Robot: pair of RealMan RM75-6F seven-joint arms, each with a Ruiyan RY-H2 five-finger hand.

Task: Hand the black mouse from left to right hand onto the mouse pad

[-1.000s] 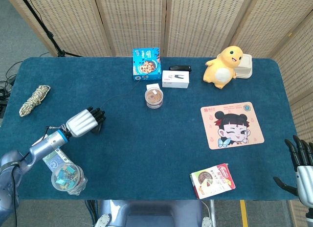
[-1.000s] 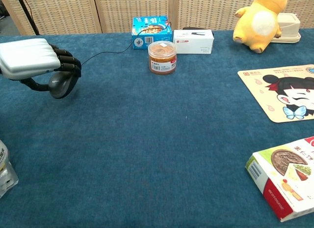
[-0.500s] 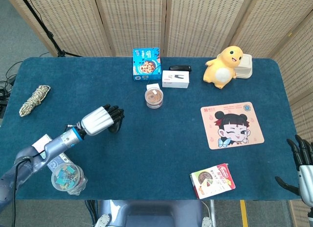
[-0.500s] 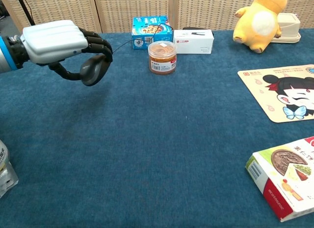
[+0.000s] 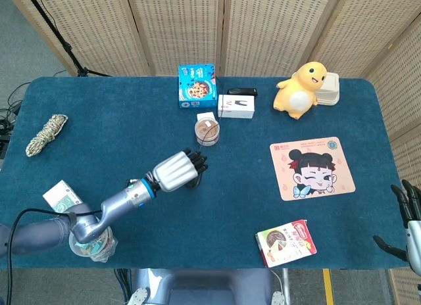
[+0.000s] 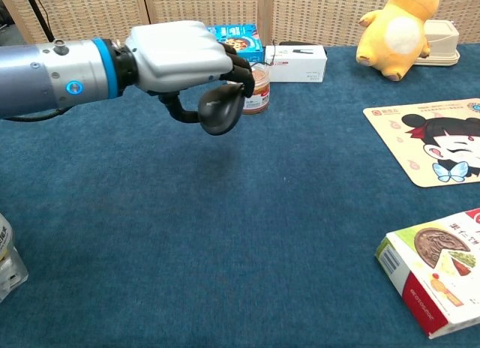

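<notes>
My left hand (image 5: 177,171) (image 6: 184,57) grips the black mouse (image 6: 220,110) (image 5: 192,181) from above and holds it above the blue table, left of centre. Its thin cable runs back toward the blue box. The mouse pad (image 5: 311,167) (image 6: 431,139), pink with a cartoon girl's face, lies flat at the right side. My right hand (image 5: 409,221) shows only at the lower right edge of the head view, off the table's right side, fingers spread and holding nothing.
A brown-lidded jar (image 5: 208,131) stands just behind the left hand. A blue box (image 5: 197,85), a white box (image 5: 236,106) and a yellow plush (image 5: 302,89) sit at the back. A food box (image 5: 286,241) lies front right, a clip jar (image 5: 91,238) front left, a rope coil (image 5: 46,134) far left.
My left arm has lifted the mouse off the table and carried it rightward toward the centre. The right hand has barely moved.
</notes>
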